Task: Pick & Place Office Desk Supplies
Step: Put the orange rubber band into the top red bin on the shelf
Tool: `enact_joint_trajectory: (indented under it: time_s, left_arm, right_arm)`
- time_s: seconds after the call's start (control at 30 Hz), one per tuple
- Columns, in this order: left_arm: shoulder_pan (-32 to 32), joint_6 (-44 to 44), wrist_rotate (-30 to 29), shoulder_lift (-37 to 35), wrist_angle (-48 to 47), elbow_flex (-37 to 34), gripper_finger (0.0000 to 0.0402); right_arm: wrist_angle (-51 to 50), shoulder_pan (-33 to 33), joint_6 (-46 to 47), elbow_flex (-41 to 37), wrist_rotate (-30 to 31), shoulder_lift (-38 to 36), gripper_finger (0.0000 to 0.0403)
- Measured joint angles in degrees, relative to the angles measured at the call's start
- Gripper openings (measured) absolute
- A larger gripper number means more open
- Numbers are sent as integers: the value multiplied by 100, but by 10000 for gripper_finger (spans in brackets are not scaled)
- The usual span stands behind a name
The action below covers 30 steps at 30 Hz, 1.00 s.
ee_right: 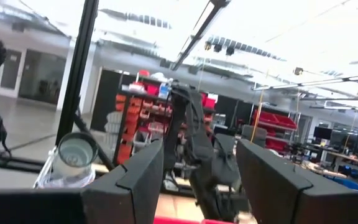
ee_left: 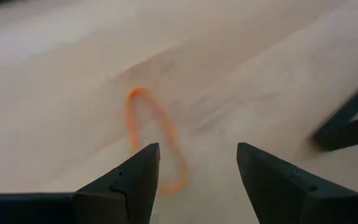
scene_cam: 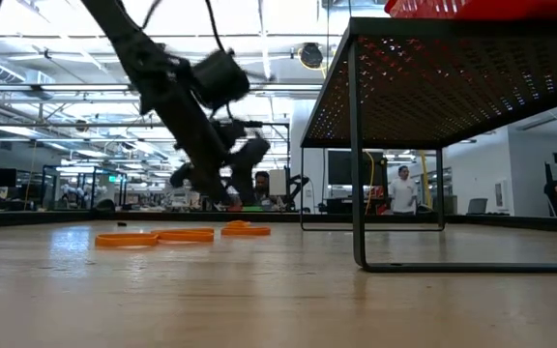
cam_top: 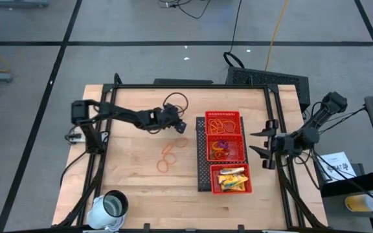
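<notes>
Three orange rubber-band loops (cam_top: 169, 150) lie flat on the wooden table, left of the red mesh tray (cam_top: 204, 155). In the low view they show as flat rings (scene_cam: 187, 235). My left gripper (cam_top: 178, 124) slants down, open, just above the table at the far end of the loops. In its wrist view one loop (ee_left: 156, 134) lies right past the fingertips, with nothing between them (ee_left: 197, 168). My right gripper (cam_top: 263, 144) stands open beside the tray's right edge, above the table. It tilts upward, holding nothing (ee_right: 201, 180).
The tray stands on dark legs (scene_cam: 358, 145). It holds orange bands (cam_top: 223, 123), mixed small pieces (cam_top: 224, 149) and yellow packets (cam_top: 232, 180) in three compartments. A white cup (cam_top: 112, 207) sits at the near left corner. Bare wood lies left of the loops.
</notes>
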Motion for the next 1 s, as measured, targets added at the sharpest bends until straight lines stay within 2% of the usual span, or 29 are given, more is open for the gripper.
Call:
enact_joint_trajectory:
  time_s: [0.27, 0.63, 0.77, 1.0]
  left_arm:
    - [212, -69, 275, 672, -465, 435, 225]
    - [269, -380, 266, 712, -1400, 507, 219]
    - [274, -398, 291, 711, -1538, 503, 176]
    - [272, -441, 421, 720, -1650, 490, 53]
  right_arm:
    - [18, 0, -104, -30, 2, 15, 187]
    - [-23, 0, -124, -30, 9, 14, 181]
    - [-21, 0, -119, -30, 9, 13, 180]
    - [-21, 0, -108, -30, 9, 13, 180]
